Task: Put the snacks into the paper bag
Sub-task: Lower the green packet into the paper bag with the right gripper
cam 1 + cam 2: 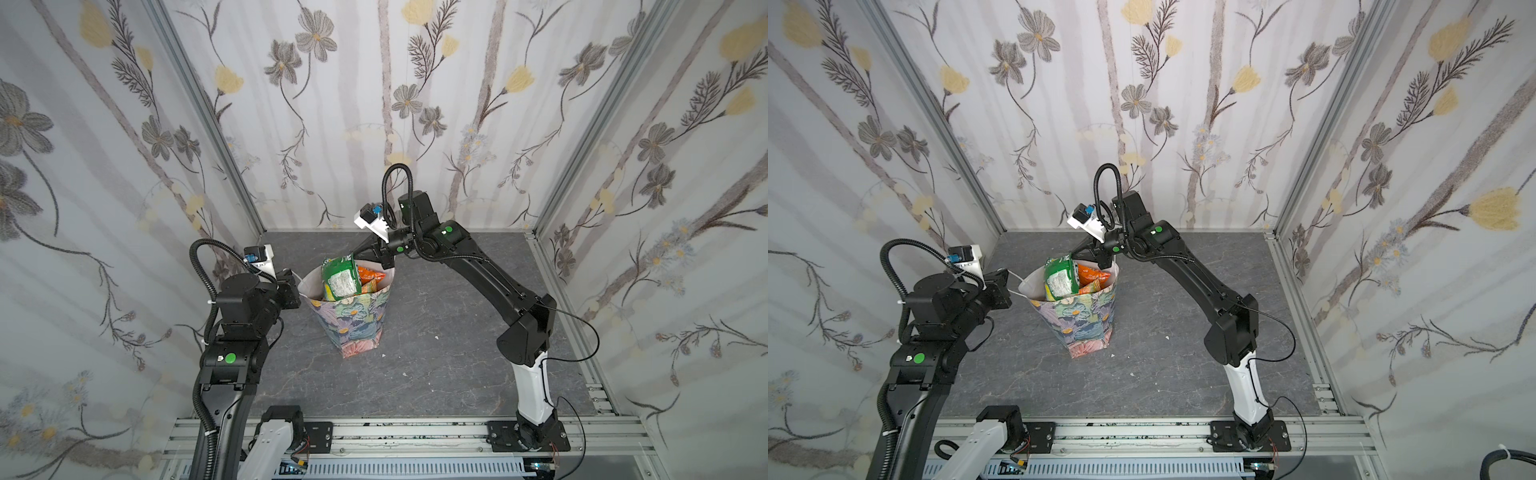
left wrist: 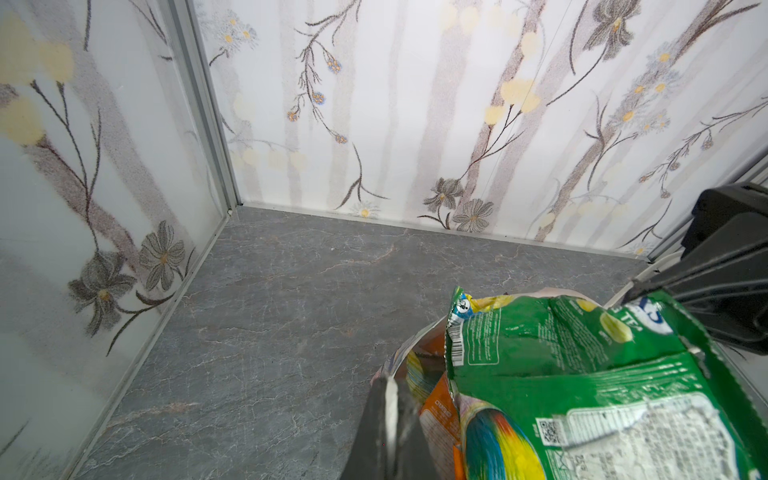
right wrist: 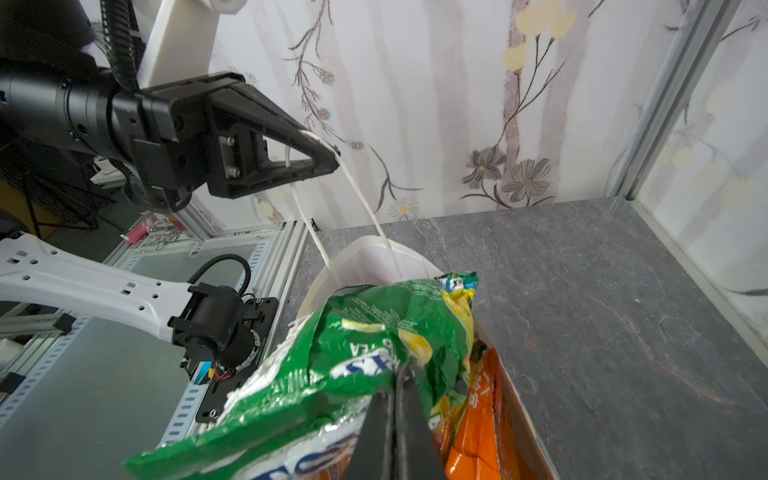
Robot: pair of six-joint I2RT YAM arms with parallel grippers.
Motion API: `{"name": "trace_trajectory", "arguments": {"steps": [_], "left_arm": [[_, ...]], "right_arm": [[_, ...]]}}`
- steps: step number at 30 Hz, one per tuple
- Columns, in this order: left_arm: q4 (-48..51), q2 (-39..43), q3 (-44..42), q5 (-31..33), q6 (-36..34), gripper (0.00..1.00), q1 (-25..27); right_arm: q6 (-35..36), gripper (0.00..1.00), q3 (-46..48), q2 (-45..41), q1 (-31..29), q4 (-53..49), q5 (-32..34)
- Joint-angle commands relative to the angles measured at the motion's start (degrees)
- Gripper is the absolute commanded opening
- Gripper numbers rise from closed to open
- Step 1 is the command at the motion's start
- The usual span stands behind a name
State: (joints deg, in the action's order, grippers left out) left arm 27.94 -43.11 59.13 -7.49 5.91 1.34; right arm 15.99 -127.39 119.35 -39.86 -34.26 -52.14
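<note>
The floral paper bag [image 1: 353,328] [image 1: 1079,328] stands upright mid-table, mouth open. A green snack packet [image 1: 340,280] [image 1: 1061,280] [image 3: 374,324] [image 2: 582,365] sticks up out of the mouth, with orange packets [image 1: 370,275] [image 3: 478,415] beside it inside. My right gripper [image 1: 353,255] [image 1: 1073,252] [image 3: 401,374] is shut on the green packet's upper edge. At the bag's left rim, my left gripper [image 1: 296,275] [image 1: 1010,276] [image 2: 390,415] [image 3: 332,156] is shut on the white cord handle [image 3: 361,199], holding it taut up and away. The bag's inside bottom is hidden.
Grey stone-look tabletop [image 1: 436,291] enclosed by floral walls on three sides. An aluminium rail [image 1: 415,434] with both arm bases runs along the front edge. Small white scraps [image 1: 436,336] lie right of the bag.
</note>
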Motion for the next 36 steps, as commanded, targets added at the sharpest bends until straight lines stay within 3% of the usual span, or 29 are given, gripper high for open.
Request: {"name": "trace_trajectory", "arguments": {"steps": [1, 5, 11, 14, 23, 36], "left_arm": [[-3.58, 0.19, 0.55, 0.8, -0.53, 0.0, -0.1], [-3.85, -0.3, 0.46, 0.19, -0.37, 0.0, -0.07], [-3.64, -0.3, 0.87, 0.45, -0.46, 0.0, -0.04], [-3.51, -0.31, 0.99, 0.63, -0.52, 0.0, -0.01], [-3.69, -0.57, 0.93, 0.72, -0.54, 0.0, -0.11], [-3.42, 0.0, 0.89, 0.98, -0.63, 0.0, -0.11]], "right_arm": [[3.06, 0.21, 0.13, -0.65, 0.79, -4.46, 1.64], [-0.16, 0.49, -0.1, -1.27, 0.87, -1.08, 12.07], [-3.51, 0.56, -0.4, -6.12, 0.47, 4.15, 27.07], [-2.93, 0.56, -0.38, -8.17, -0.91, 4.26, 33.55], [0.44, 0.55, -0.31, -8.22, -6.72, 1.74, 39.32], [0.31, 0.53, -0.31, -4.49, -12.32, -0.18, 40.88]]}}
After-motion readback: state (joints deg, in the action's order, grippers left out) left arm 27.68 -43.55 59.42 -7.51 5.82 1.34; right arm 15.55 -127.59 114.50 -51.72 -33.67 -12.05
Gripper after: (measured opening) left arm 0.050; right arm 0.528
